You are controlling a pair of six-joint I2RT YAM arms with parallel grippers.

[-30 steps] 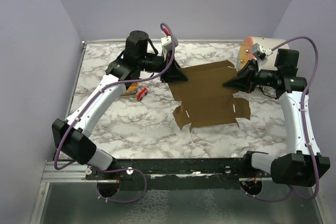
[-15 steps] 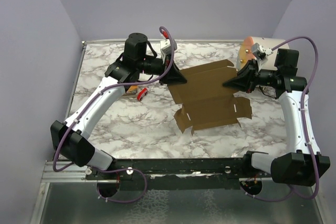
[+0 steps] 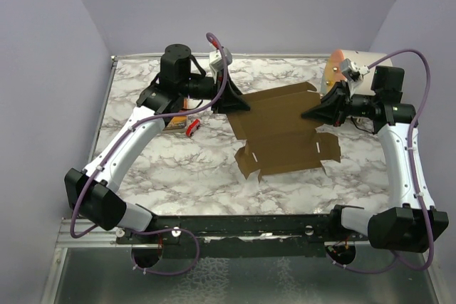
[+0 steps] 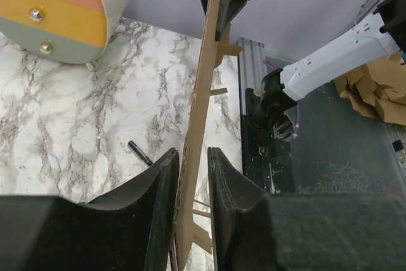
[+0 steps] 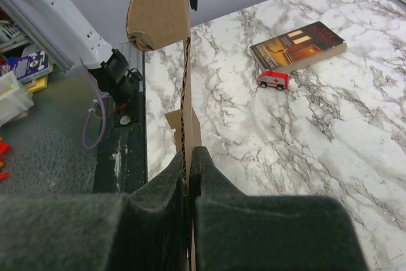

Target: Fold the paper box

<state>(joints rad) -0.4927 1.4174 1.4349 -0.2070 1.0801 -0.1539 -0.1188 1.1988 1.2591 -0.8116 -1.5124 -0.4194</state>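
While paper box [image 3: 281, 129] is held above table [image 3: 178, 169] as unfolded sheet: right gripper [image 3: 308, 114] pinches right edge tight; left gripper [image 3: 239, 105] fingers slightly spread, loosely straddling left edge.

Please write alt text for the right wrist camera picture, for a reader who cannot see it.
The right gripper is shut on the near edge of the brown paper box, a cardboard sheet seen edge-on, standing up through the middle of the picture. To its right, on the marble table, lie a dark book and a small red toy car.
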